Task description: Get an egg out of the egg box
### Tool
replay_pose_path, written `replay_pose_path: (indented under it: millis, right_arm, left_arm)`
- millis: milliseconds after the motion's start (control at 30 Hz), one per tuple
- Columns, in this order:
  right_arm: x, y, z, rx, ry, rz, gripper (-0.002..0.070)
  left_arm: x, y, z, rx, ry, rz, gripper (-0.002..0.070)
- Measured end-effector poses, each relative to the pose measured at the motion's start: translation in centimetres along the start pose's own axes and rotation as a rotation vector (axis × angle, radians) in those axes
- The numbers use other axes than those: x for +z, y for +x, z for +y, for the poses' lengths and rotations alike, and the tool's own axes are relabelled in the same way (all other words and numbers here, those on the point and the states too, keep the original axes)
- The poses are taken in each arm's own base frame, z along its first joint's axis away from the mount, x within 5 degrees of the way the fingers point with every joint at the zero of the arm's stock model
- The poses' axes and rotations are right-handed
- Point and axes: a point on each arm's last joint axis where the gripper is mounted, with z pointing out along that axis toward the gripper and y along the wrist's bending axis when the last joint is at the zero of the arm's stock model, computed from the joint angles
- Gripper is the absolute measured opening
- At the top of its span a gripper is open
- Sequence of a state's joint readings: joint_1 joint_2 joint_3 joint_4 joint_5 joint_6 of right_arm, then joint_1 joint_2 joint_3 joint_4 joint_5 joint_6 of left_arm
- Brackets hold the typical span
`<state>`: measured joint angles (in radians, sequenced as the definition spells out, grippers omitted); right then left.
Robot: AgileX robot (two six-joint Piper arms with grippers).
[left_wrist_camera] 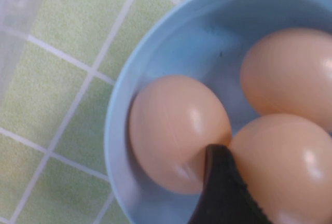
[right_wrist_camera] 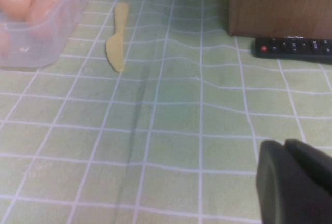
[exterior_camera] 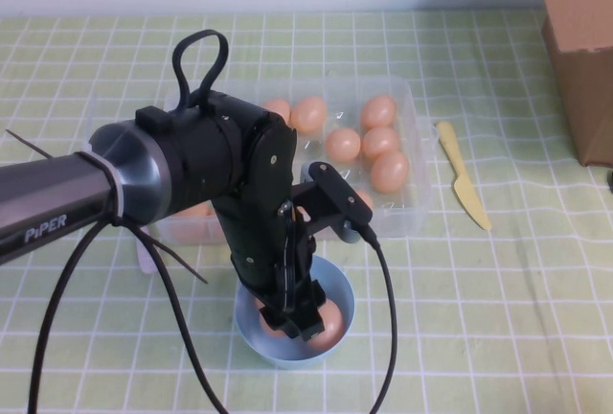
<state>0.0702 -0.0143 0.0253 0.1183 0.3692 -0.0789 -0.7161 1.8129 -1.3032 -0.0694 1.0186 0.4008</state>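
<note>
In the blue bowl (exterior_camera: 340, 291) beside the egg box (exterior_camera: 410, 205), left hand (exterior_camera: 299, 318) spread, releasing the egg (left_wrist_camera: 179, 130); next, lifting clear. Right hand (right_wrist_camera: 293, 182) parked apart, shut and empty

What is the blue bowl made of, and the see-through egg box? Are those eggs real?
The bowl looks like smooth matte plastic. The egg box looks like thin clear plastic: eggs show through its walls. The egg under the open left gripper has a soft sheen; real or fake, I can't tell.

Under my jaws, smooth faintly glossy eggs (left_wrist_camera: 176, 130) in a satin blue bowl (left_wrist_camera: 124, 105); beyond, a clear plastic egg box (exterior_camera: 407, 208).
</note>
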Motion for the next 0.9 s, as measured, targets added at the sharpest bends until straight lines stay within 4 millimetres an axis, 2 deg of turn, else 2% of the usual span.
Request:
replay_pose_path:
  millis: [200, 467, 533, 600, 667, 733, 767, 833, 900]
  right_arm:
    - [0.0, 0.0, 0.0, 0.000, 0.000, 0.000, -0.0017]
    - [0.0, 0.0, 0.0, 0.000, 0.000, 0.000, -0.0017]
    - [0.0, 0.0, 0.0, 0.000, 0.000, 0.000, -0.0017]
    - [0.0, 0.0, 0.0, 0.000, 0.000, 0.000, -0.0017]
    - [0.0, 0.0, 0.0, 0.000, 0.000, 0.000, -0.0017]
    - [0.0, 0.0, 0.0, 0.000, 0.000, 0.000, -0.0017]
    - [0.0, 0.0, 0.0, 0.000, 0.000, 0.000, -0.0017]
    - [0.0, 0.0, 0.0, 0.000, 0.000, 0.000, -0.0017]
    - [0.0, 0.0, 0.0, 0.000, 0.000, 0.000, -0.0017]
  left_arm:
    - [0.0, 0.0, 0.0, 0.002, -0.001, -0.002, 0.0416]
    - [-0.2, 0.0, 0.1, 0.009, -0.013, -0.007, 0.0431]
    - [-1.0, 0.2, 0.2, 0.025, -0.045, -0.019, 0.0431]
    - [-2.6, 0.4, 0.2, 0.042, -0.085, -0.053, 0.0428]
    - [-5.2, 1.0, 0.1, 0.040, -0.121, -0.123, 0.0399]
    - [-7.9, 1.8, 0.1, 0.010, -0.144, -0.210, 0.0327]
    - [-9.6, 2.7, 0.2, -0.018, -0.159, -0.273, 0.0258]
    - [-11.7, 4.3, 0.5, -0.075, -0.178, -0.378, 0.0141]
    - [-13.3, 6.6, 0.8, -0.141, -0.211, -0.489, 0.0059]
